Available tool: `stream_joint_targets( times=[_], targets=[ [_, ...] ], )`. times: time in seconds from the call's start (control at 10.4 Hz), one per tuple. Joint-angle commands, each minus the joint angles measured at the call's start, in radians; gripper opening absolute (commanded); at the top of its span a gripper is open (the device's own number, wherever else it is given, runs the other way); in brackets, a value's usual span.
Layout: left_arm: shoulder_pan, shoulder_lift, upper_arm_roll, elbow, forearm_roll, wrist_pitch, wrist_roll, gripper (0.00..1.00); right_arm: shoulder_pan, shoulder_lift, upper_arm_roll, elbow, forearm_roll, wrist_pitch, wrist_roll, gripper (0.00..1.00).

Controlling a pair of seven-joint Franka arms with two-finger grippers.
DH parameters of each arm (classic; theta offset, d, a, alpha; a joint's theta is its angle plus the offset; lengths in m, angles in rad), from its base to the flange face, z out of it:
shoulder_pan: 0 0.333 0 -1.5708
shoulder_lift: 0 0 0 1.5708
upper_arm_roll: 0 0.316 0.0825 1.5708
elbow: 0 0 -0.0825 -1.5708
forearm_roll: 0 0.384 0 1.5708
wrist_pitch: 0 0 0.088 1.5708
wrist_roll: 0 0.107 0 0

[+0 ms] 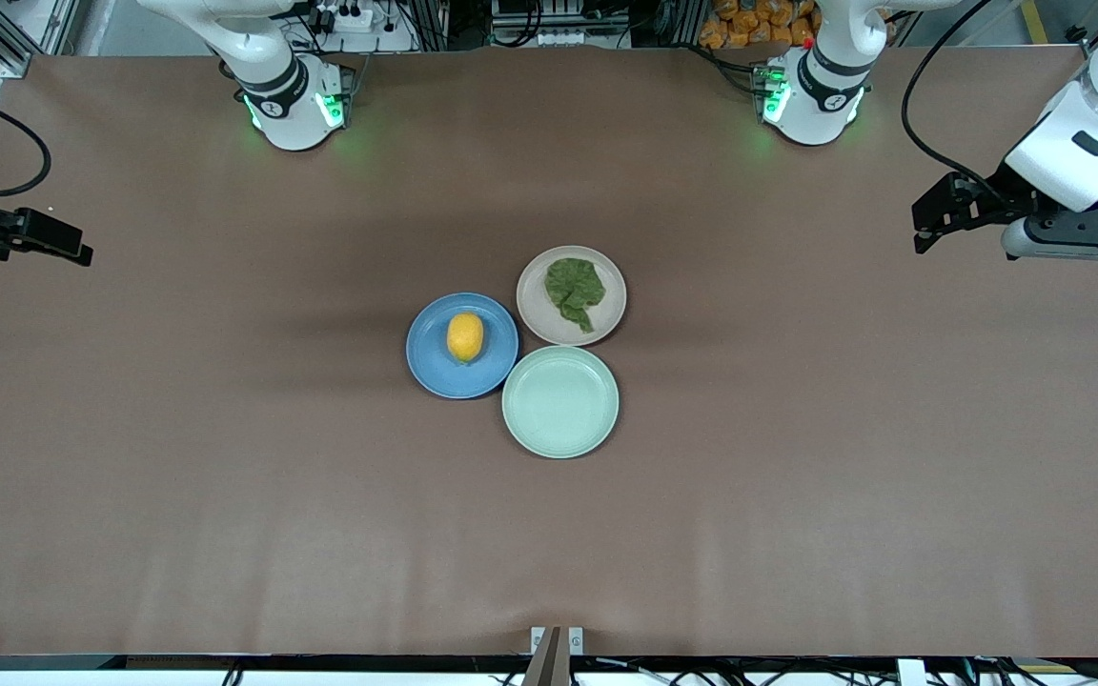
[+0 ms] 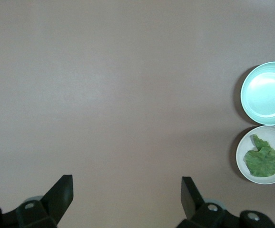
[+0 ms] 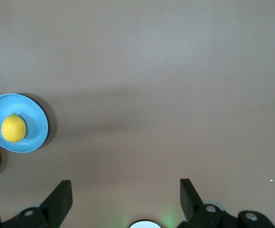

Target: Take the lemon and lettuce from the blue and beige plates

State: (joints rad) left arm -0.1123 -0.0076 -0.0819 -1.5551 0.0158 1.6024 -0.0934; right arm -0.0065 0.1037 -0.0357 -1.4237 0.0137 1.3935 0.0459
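Front view shows both arms waiting at the ends of the table. The left gripper [image 1: 925,229] hangs above the left arm's end of the table, its fingers [image 2: 61,192] spread wide with nothing between them. The right gripper [image 1: 68,246] hangs above the right arm's end, its fingers [image 3: 60,197] likewise spread wide and empty.

Near the middle of the brown table [image 1: 225,476], well apart from every edge, three round rimmed plates sit bunched together, their rims touching or nearly so. The lemon [image 1: 465,336] is a small oval fruit, yellow shading to orange, with pointed ends; it lies in the middle of the blue plate [image 1: 430,367], toward the right arm's end of the group. The lettuce [image 1: 575,289] is a single crinkled dark green leaf with a short stem, lying flat on the beige plate [image 1: 541,319], which is farthest from the front camera. A pale mint-green plate [image 1: 560,402] sits nearest the front camera.

No writing or label can be read on the plates or the food.
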Motion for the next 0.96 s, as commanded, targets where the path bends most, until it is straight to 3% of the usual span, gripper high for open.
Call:
stream_joint_targets(
  times=[0.0, 0.86],
  targets=[
    [-0.004, -0.005, 0.002, 0.009, 0.006, -0.021, 0.02, 1.0, -0.013, 0.001, 0.008, 0.014, -0.008, -0.013, -0.015, 1.0],
    [-0.004, -0.002, -0.01, 0.009, 0.006, -0.021, 0.012, 1.0, -0.013, 0.001, 0.01, 0.014, -0.008, -0.013, -0.015, 1.0]
  ],
)
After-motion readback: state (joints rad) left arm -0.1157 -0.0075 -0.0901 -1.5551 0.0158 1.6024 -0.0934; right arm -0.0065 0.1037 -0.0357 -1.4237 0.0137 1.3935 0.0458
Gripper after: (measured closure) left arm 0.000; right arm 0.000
